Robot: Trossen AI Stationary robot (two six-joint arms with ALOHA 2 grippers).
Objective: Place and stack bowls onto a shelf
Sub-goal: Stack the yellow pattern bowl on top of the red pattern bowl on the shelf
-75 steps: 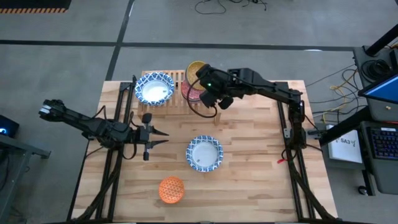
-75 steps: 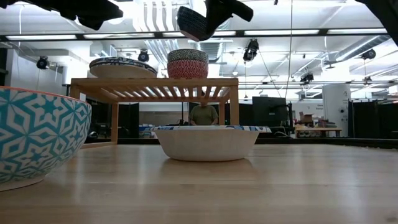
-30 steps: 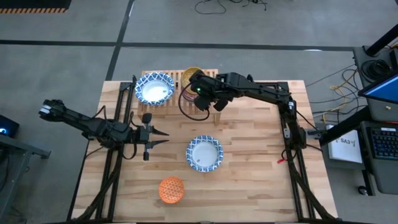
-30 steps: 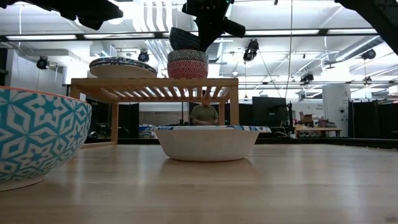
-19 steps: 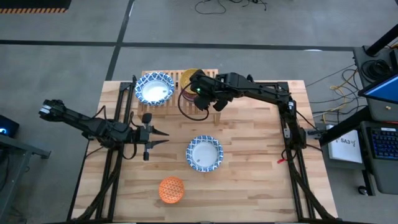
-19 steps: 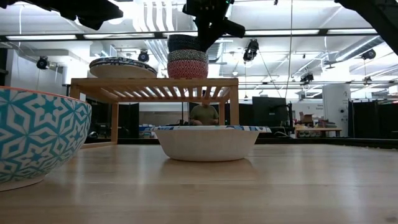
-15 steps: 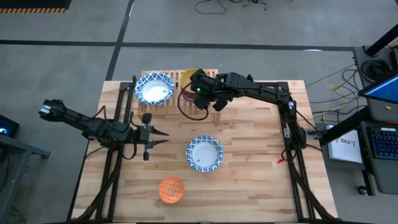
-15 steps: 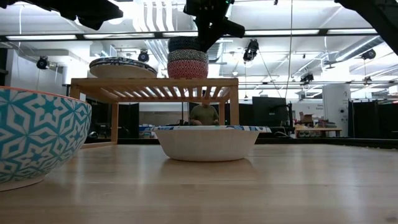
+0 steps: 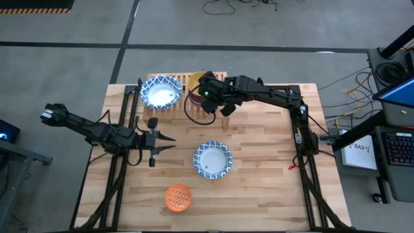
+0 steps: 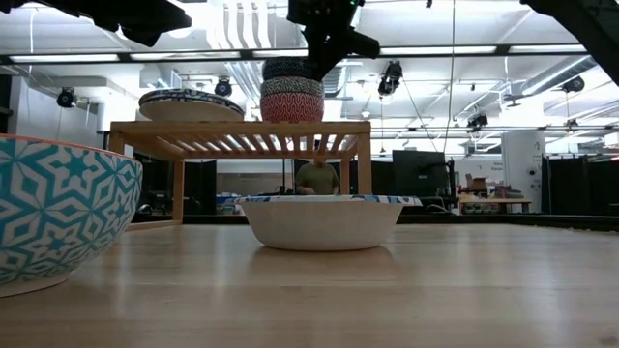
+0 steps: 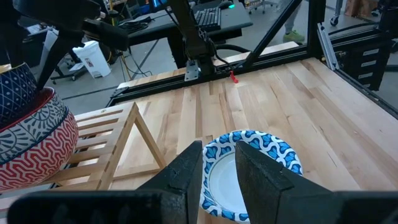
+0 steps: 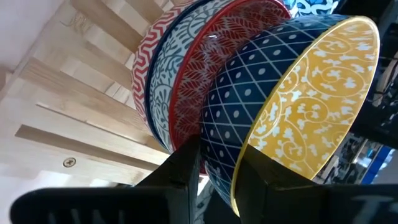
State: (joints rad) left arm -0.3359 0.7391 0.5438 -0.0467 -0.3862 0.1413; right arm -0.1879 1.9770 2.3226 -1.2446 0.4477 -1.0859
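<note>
Low view: dark blue bowl sits nested atop red bowl on shelf, w/ right gripper fingers straddling its rim; can't tell if gripping or loose. Left gripper hangs over tabletop nr wide blue bowl, fingers slightly apart, holding nothing.

I count: wide blue-patterned white-inside bowls 2 in view | small patterned bowls 4: red bowl, grey bowl w/ red rim, dark blue bowl, orange bowl | light-wood slatted shelf 1
</note>
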